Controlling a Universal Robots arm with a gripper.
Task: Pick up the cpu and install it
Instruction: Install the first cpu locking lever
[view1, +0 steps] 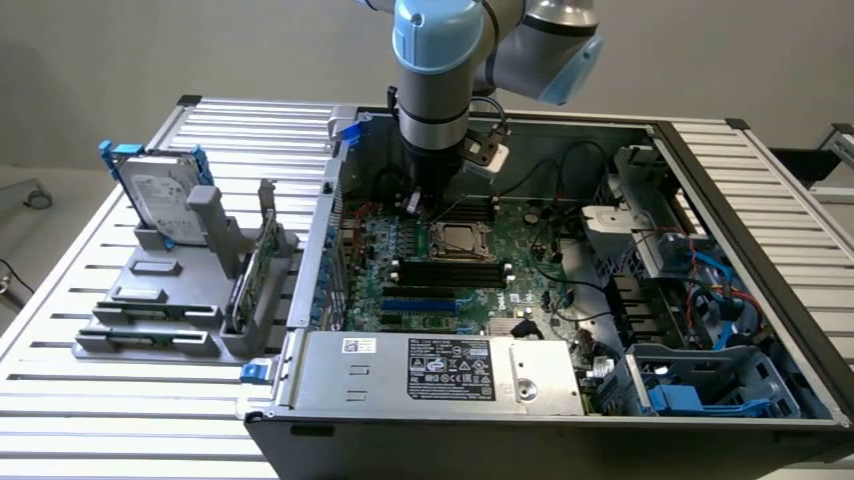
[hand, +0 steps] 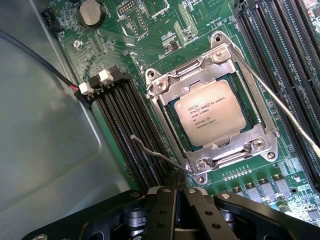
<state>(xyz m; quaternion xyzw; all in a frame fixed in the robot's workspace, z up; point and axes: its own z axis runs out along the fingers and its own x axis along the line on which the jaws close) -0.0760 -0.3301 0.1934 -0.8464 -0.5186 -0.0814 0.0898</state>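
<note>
The cpu (hand: 212, 112), a small square chip with a silver-grey printed top, lies in the motherboard socket under the metal retention frame (hand: 165, 85). In the exterior view the socket (view1: 458, 240) sits mid-board. My gripper (hand: 174, 187) is shut, its dark fingers pressed together. Their tips meet the thin wire socket lever (hand: 150, 152) beside the frame's corner. Whether they pinch that wire I cannot tell. The gripper (view1: 414, 205) hangs low over the board, just to the exterior view's left of the socket.
Black memory slots (hand: 125, 130) flank the socket on both sides. A second wire lever (hand: 280, 112) runs along the frame's other side. The case wall (view1: 327, 230) stands close by. A hard drive with blue brackets (view1: 160, 195) stands in a grey holder outside the case.
</note>
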